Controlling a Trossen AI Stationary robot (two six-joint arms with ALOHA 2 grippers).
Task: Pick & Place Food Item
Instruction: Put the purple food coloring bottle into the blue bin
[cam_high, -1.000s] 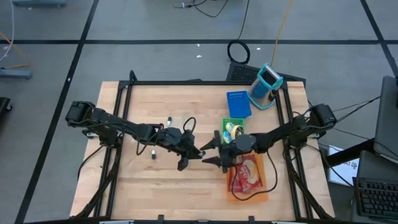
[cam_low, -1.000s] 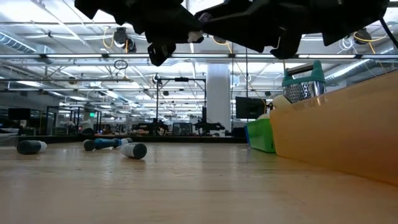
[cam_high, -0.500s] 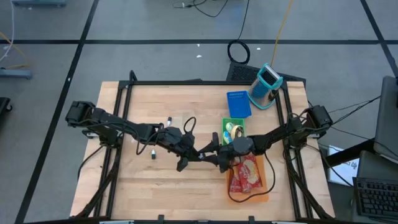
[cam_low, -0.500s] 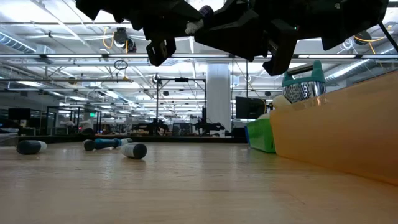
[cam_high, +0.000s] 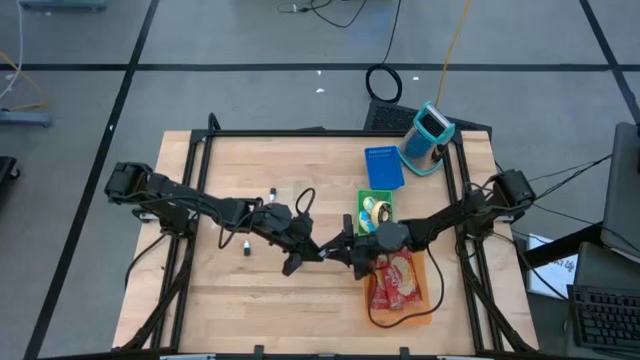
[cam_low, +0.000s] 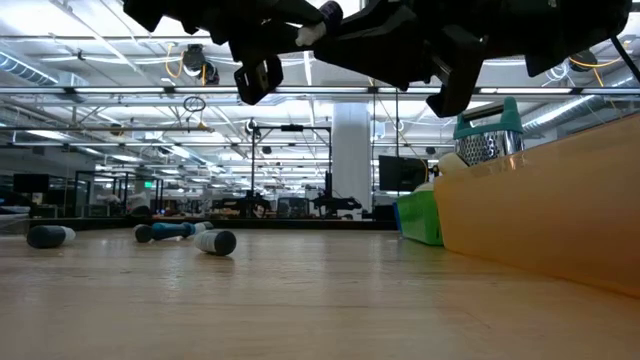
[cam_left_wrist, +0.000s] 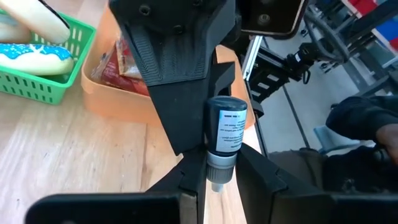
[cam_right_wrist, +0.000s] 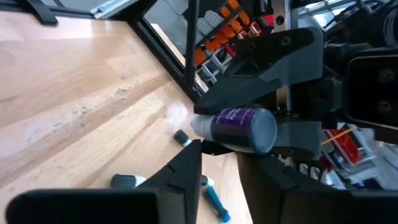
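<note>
High view is showing the two arms meeting nose to nose over the middle of the wooden surface (cam_high: 230, 290), the left tool (cam_high: 318, 250) and the right tool (cam_high: 338, 251) pointing at each other just beside the orange tray (cam_high: 432, 300). Between them a small bottle (cam_left_wrist: 225, 134) with a dark label and a grey cap is hanging in the air, well above the boards. Left wrist view is showing the left tool's fingers (cam_left_wrist: 193, 180) clamping the bottle at its cap end, while the right tool's dark fingers (cam_left_wrist: 168, 50) are reaching down around the bottle's other end. Right wrist view is showing the same bottle lying crosswise in front of the right tool (cam_right_wrist: 217, 158), whose fingers are standing close on either side of it; whether they are pressing on it I cannot tell. Beside the orange tray, which is holding a red snack packet (cam_high: 398, 280), a green basket (cam_high: 362, 196) is carrying a blue-iced doughnut (cam_left_wrist: 34, 52). A few small cylinders (cam_low: 215, 241) are lying on the surface farther left.
</note>
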